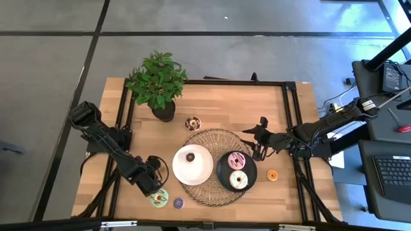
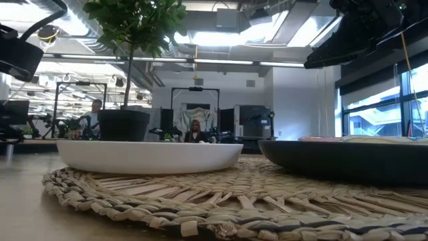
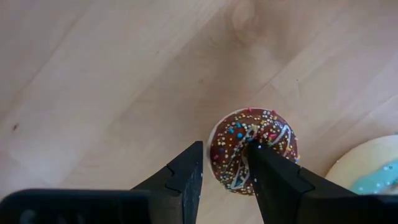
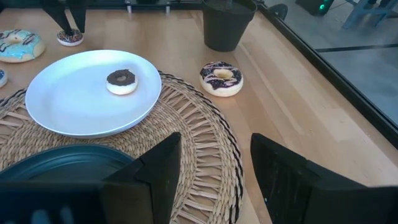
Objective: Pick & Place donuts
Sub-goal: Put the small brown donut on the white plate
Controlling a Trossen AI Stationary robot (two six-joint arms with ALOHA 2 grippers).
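Observation:
A chocolate donut with sprinkles [image 3: 252, 149] lies on the wood under my left gripper [image 3: 225, 163], near the table's near left edge [image 1: 154, 183]; that gripper is still part open around it. Beside it lie a green-iced donut [image 1: 159, 197] and a tiny purple one [image 1: 178, 203]. The white plate [image 1: 200, 172] carries a small chocolate donut [image 1: 190, 157]. The black plate [image 1: 221, 174] holds a pink donut [image 1: 236, 160] and a cream donut [image 1: 238, 180]. An orange donut [image 1: 272, 174] and a dark iced donut [image 1: 192, 123] rest on the wood. My right gripper [image 4: 216, 168] is open above the mat's right edge. My left gripper straddles one side of the chocolate donut's ring [image 3: 227, 155], not yet pinched between the two fingers. One finger [image 3: 267, 168] stands in the hole, the other [image 3: 186, 171] outside the rim. The fingers come from above, pointing down. The donut lies flat on the table.
A round woven mat [image 1: 215, 196] lies under both plates. A potted plant [image 1: 157, 83] stands toward the far left, its pot [image 4: 225, 25] close to the dark iced donut. Black frame rails run along the table's left, right and far sides. Bare wood shows at the near right.

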